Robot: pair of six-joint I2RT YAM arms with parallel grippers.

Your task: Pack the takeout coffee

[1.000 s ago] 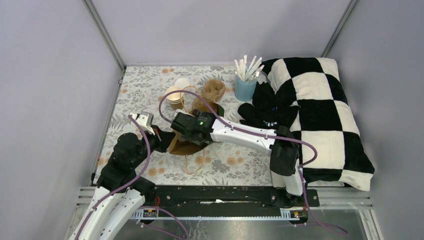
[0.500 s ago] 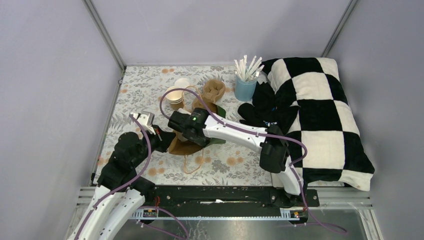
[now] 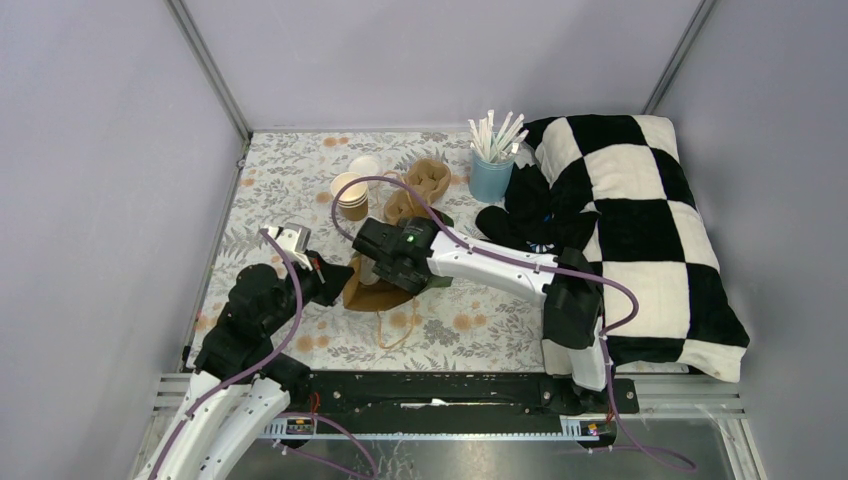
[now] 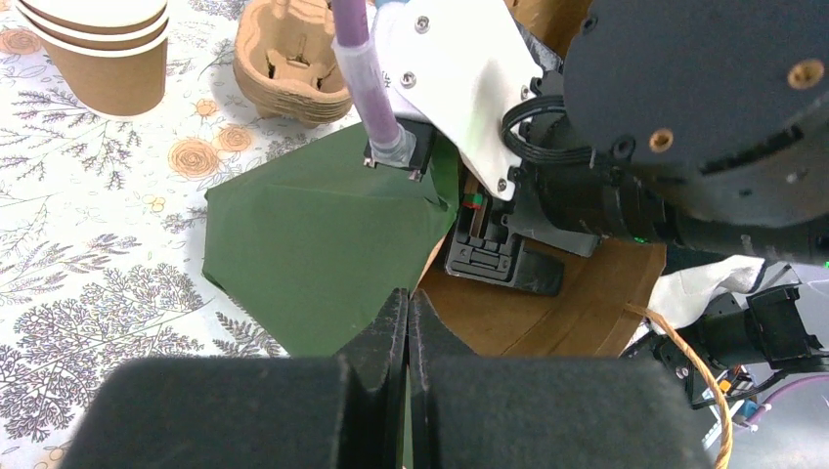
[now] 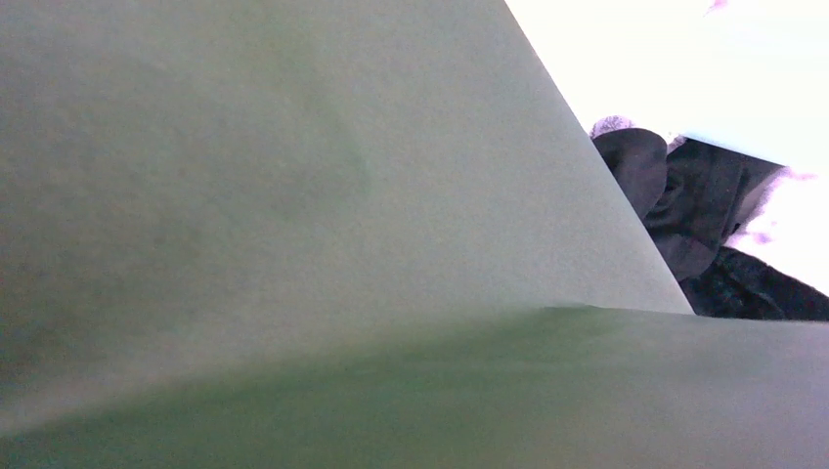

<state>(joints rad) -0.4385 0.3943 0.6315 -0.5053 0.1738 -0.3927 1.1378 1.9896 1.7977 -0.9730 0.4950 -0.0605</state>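
Note:
Several tan kraft cups (image 3: 349, 195) stand stacked at the back of the flowered mat, also top left in the left wrist view (image 4: 98, 54). A round white lid (image 3: 365, 165) lies behind them. A paper bag (image 3: 375, 295), green outside and brown inside (image 4: 313, 244), stands upright. My left gripper (image 4: 409, 318) is shut on the rim of the bag's mouth. The right arm's wrist (image 3: 400, 250) reaches into that mouth (image 4: 684, 107). Its fingers are hidden, and the right wrist view shows mostly green paper (image 5: 293, 195).
A brown pulp carrier (image 3: 425, 180) sits behind the bag (image 4: 293, 59). A light-blue cup of white straws (image 3: 490, 175) stands at the back right. A black cloth (image 3: 525, 225) and a chequered blanket (image 3: 640, 230) fill the right side. The bag's twine handle (image 3: 395, 330) trails towards me.
The right arm's wrist swung a little left, then back right, nudging the bag. The left gripper has held the rim and stayed put.

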